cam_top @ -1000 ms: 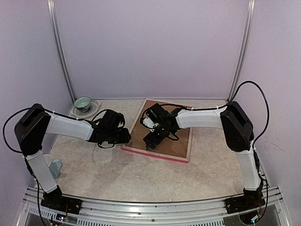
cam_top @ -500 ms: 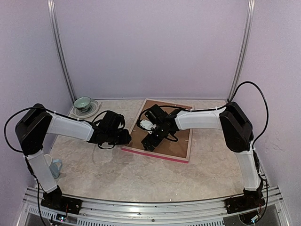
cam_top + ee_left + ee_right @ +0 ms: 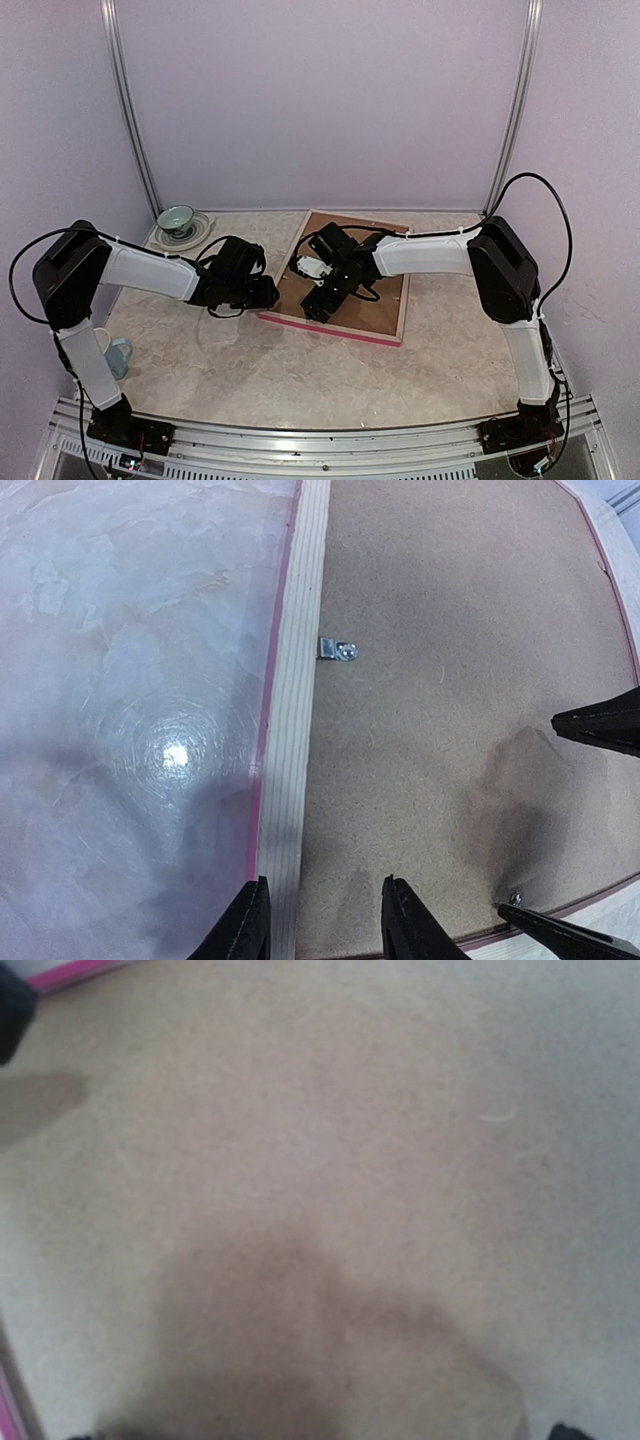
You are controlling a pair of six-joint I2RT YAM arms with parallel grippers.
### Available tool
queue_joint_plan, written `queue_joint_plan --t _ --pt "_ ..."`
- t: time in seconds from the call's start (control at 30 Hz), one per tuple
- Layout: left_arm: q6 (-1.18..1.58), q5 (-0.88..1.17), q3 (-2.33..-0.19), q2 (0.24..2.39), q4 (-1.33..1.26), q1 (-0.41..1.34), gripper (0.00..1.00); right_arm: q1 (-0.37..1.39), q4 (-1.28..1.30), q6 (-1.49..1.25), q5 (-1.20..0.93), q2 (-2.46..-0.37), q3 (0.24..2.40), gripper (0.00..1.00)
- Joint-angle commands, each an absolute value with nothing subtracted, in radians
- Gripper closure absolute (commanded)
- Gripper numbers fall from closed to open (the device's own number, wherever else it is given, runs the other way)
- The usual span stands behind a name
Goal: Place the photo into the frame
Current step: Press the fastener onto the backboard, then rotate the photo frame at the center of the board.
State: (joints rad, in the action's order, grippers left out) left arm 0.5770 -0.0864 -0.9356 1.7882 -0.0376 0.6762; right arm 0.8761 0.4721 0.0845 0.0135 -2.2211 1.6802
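Frame (image 3: 350,331) is lying face-down on the worktop (image 3: 250,370): pale wood side up, pink showing along the near edge, and the brown backing board (image 3: 385,285) sitting inside it.

Your left claw (image 3: 268,292) is at the frame's left rail and partly open. On the wrist cam one finger (image 3: 248,925) is out over the worktop and the other is on the board side, so it straddles the rail w/o clamping anything. There's a small metal tab (image 3: 338,651) on the board right by that rail.

Your right claw (image 3: 316,303) is down over the left part of the board, jaws spread wide, nothing between them. Its wrist cam is just brown blur, so it's prob v close, but I can't tell if it's actually touching.

Photo: can't tell where it is from these views.

Bowl (image 3: 176,215) sits in the back-left corner and a mug (image 3: 118,355) by the left arm.
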Motion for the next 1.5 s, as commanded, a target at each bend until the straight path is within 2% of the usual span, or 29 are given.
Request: queue_joint_plan --t 0.0,0.33,0.6,0.8,0.93,1.0,1.13,1.47 --pt "0.582 -0.084 -0.925 1.802 -0.058 0.683 0.61 0.89 0.578 0.139 -0.011 -2.238 1.643 0.01" --pt "0.587 -0.088 -0.924 1.796 -0.061 0.685 0.62 0.855 0.582 0.11 0.027 -2.221 1.689 0.01" --pt "0.592 -0.164 -0.894 1.696 -0.059 0.692 0.6 0.687 0.547 0.005 -0.017 -2.118 1.748 0.01" --pt "0.578 -0.177 -0.901 1.68 -0.043 0.723 0.58 0.535 0.556 -0.051 -0.014 -2.126 1.769 0.01" --pt "0.575 -0.169 -0.928 1.723 -0.024 0.743 0.58 0.534 0.55 -0.01 -0.029 -2.123 1.742 0.01" --pt "0.579 -0.157 -0.938 1.738 -0.021 0.749 0.58 0.541 0.541 0.026 0.036 -2.119 1.725 0.01" --pt "0.585 -0.15 -0.946 1.749 -0.025 0.783 0.58 0.504 0.553 0.028 0.181 -2.155 1.771 0.01" --pt "0.606 -0.16 -0.92 1.764 -0.015 0.841 0.59 0.339 0.577 -0.081 0.198 -2.374 2.043 0.01"
